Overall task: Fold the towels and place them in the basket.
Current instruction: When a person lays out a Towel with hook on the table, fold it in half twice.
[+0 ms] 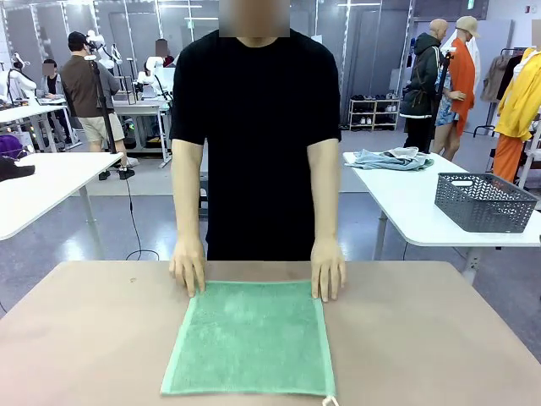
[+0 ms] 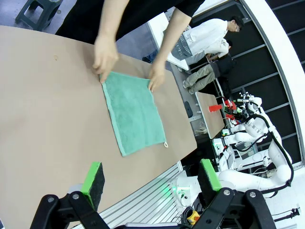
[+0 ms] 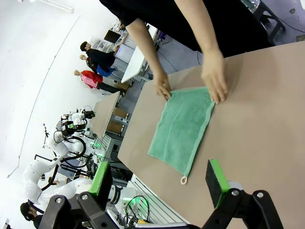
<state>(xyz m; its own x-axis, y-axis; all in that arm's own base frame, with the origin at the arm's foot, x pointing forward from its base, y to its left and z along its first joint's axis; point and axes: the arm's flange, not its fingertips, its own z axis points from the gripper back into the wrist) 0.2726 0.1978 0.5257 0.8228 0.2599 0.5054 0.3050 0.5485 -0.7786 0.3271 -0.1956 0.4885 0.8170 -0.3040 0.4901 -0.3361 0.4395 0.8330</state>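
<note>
Nearest, the left gripper (image 2: 151, 176) and the right gripper (image 3: 158, 177) hang over the tan table (image 1: 439, 338), green pads spread wide, gripping nothing. Beyond, the mint-green towel (image 1: 251, 338) lies flat, the person's right hand (image 1: 188, 266) and left hand (image 1: 327, 269) pressing its far corners. Farther off, the grey basket (image 1: 484, 201) sits on a white side table (image 1: 406, 207).

Tan table (image 1: 84, 338) w/ green towel (image 1: 254, 338) flat.

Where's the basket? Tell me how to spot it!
Look past the brown table to the white table behind the person, on the picture's right. The basket sits near its right end. It is dark grey with lattice sides, unlike the crumpled blue-grey cloth farther back on that table.
</note>
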